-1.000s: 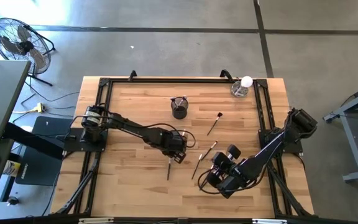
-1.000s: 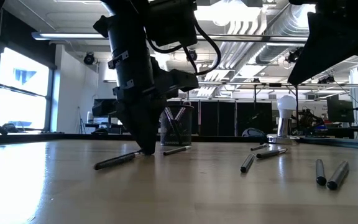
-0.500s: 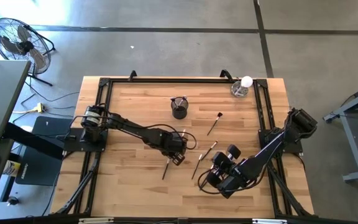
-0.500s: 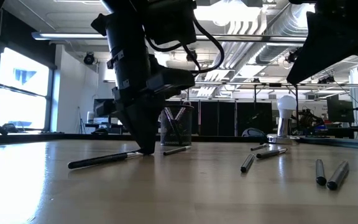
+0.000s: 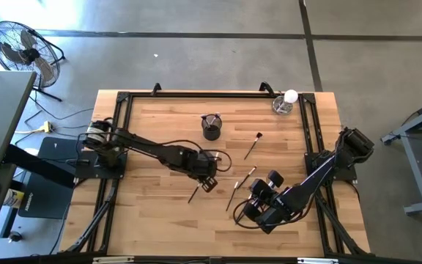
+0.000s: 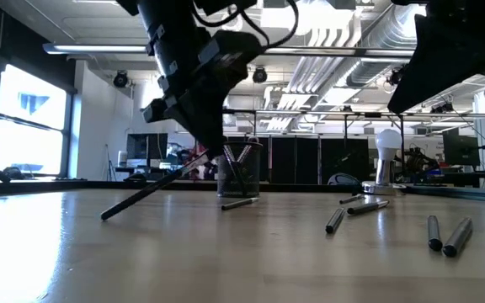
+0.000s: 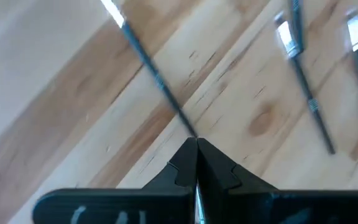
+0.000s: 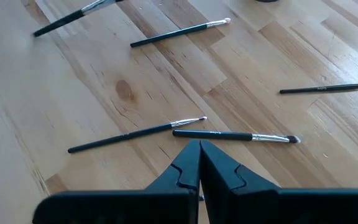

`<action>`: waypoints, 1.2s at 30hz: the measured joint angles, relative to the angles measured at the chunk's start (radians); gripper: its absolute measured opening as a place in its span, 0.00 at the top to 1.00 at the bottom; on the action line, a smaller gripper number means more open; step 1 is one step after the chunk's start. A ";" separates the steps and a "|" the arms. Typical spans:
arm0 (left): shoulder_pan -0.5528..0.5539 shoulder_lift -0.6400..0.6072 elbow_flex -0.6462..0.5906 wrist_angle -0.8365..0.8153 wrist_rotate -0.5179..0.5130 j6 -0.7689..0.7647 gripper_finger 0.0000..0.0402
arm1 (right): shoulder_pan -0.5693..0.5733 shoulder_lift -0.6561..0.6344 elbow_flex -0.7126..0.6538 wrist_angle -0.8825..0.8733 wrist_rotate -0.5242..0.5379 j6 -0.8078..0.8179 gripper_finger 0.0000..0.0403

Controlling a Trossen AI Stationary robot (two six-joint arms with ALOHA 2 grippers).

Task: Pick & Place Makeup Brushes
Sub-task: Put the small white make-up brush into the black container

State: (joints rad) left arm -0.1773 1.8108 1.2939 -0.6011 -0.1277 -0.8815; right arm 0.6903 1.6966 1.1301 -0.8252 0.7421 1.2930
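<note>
"Near mid-table, what does the left gripper point(image 7: 196, 142) have?"

"Its fingers are closed tight on one end of a brush point(image 5: 194, 193). That brush hangs tilted, with its far end down near the table point(image 5: 160, 227); I cannot tell if it touches."

"And the right gripper point(image 8: 199, 146)?"

"It is closed on nothing and waits over the table's front right."

"How far along, would you say?"

"Partway, I judge. The cup point(image 5: 211, 126) holds a few brushes, too bunched to count. The held one has yet to reach it, if the cup is the goal."

"What is left lying?"

"I count four from the right wrist. One lies alone point(image 8: 179, 34), two lie nearly tip to tip point(image 8: 135, 132) point(image 8: 235, 135), and one is off to the side point(image 8: 325, 89). The low view shows two more dark sticks point(image 6: 445, 236) near the front right, likely brushes too."

"Other things?"

"One cup, one glass point(image 5: 283, 105) with a white ball, and two arms."
</note>
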 joint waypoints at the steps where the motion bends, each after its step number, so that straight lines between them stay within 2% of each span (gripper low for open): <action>1: 0.001 -0.008 0.000 -0.002 -0.011 0.008 1.00 | 0.000 0.000 0.000 0.000 0.000 0.000 1.00; 6: 0.001 -0.065 -0.001 -0.003 -0.062 0.048 1.00 | 0.000 0.000 0.000 0.000 0.000 0.000 0.99; 11: 0.001 -0.087 -0.001 -0.006 -0.065 0.066 1.00 | 0.000 0.000 0.000 0.000 0.000 -0.002 1.00; 19: 0.001 -0.065 0.000 -0.078 -0.047 0.064 1.00 | 0.000 0.000 0.000 0.000 0.000 -0.003 0.99; 22: 0.002 -0.050 -0.002 -0.105 -0.067 0.018 0.98 | 0.000 0.000 0.000 0.000 0.000 -0.003 1.00; 26: 0.023 -0.017 -0.001 -0.105 -0.082 -0.017 0.92 | 0.000 0.000 0.000 0.003 0.007 -0.010 0.99; 31: 0.065 0.031 0.000 -0.098 -0.014 -0.032 0.80 | 0.000 0.000 0.000 0.003 0.007 -0.011 1.00; 36: 0.096 0.090 -0.003 -0.086 -0.003 -0.032 0.71 | 0.000 0.000 0.000 0.003 0.007 -0.014 0.99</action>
State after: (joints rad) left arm -0.0818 1.9010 1.2911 -0.6871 -0.1307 -0.9138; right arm 0.6903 1.6966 1.1301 -0.8225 0.7494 1.2789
